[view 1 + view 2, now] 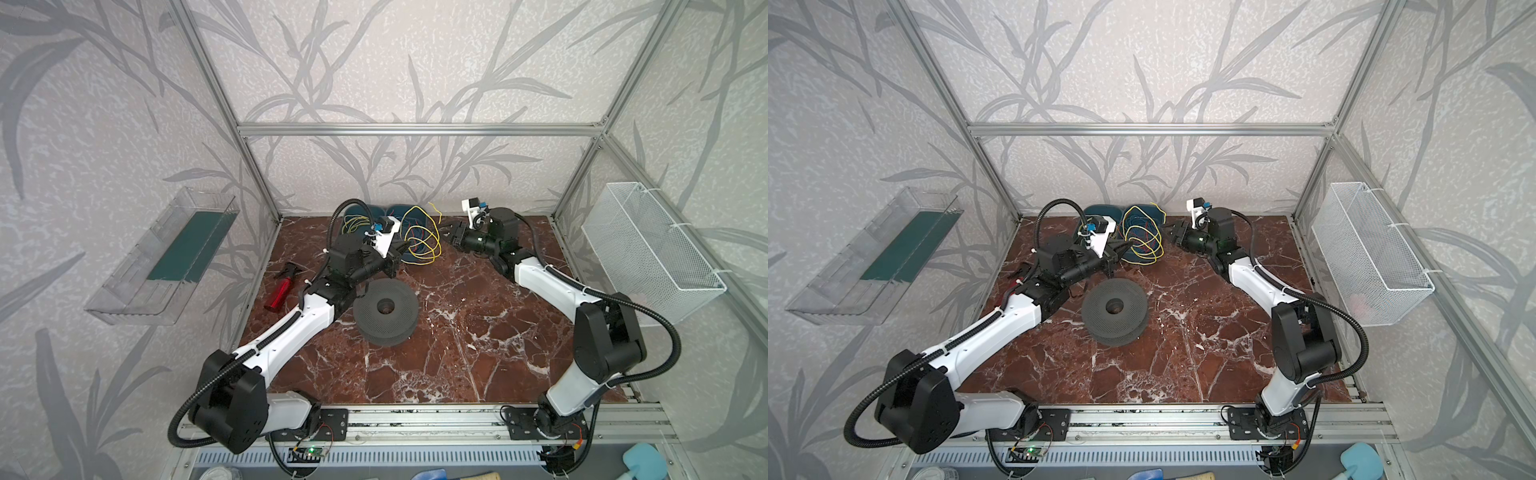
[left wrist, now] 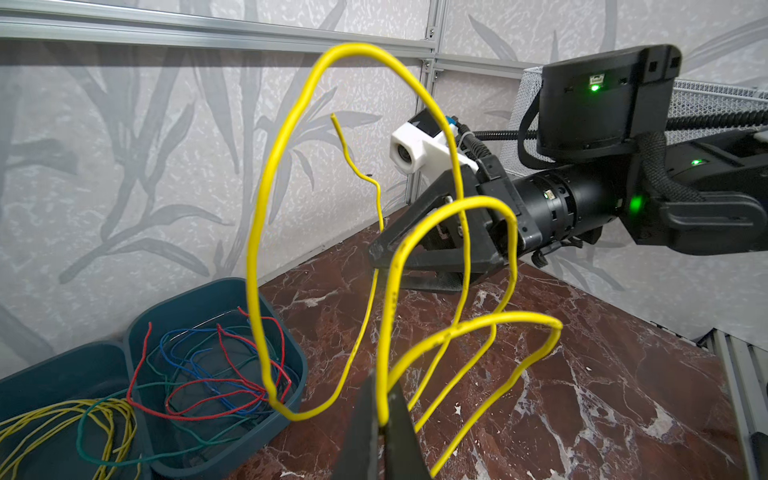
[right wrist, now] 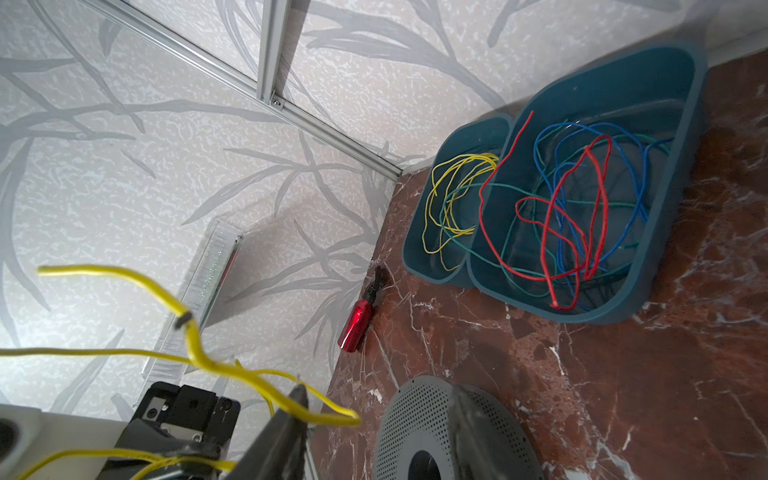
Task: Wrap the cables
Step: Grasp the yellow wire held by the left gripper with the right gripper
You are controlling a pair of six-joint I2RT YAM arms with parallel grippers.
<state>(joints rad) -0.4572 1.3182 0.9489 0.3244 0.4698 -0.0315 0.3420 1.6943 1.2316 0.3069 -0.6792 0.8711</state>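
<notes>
Left gripper [image 2: 382, 424] clamped on the yellow cable [image 2: 266, 232], coil half-formed.
Loops stand raised near the far teal bin [image 2: 199, 291]; I judge my right gripper [image 2: 386, 270], jaws apart, must catch the free end [image 2: 337, 126].

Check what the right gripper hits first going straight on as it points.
Likely the yellow wire: its loops hang right ahead of the right gripper, one strand at a fingertip. Behind them the left gripper, shut on the wire. Depth unclear.
</notes>
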